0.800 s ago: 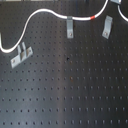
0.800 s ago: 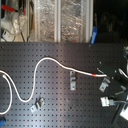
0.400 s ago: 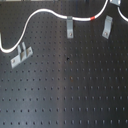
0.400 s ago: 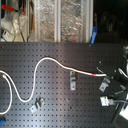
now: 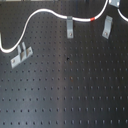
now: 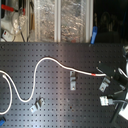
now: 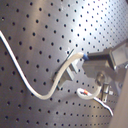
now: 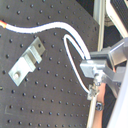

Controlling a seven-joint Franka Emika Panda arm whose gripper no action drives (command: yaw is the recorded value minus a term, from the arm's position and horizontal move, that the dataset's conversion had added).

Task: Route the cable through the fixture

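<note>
Pincer closed on the cable in the second wrist view.
Across the bench, the white cable's red band lies between two metal clips.

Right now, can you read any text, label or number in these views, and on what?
None readable.
Board: only holes, no print.
Cable: a plain red band, no lettering.
Brackets: bare metal.
Clutter behind the board in the second exterior view: too blurred to read.
</note>
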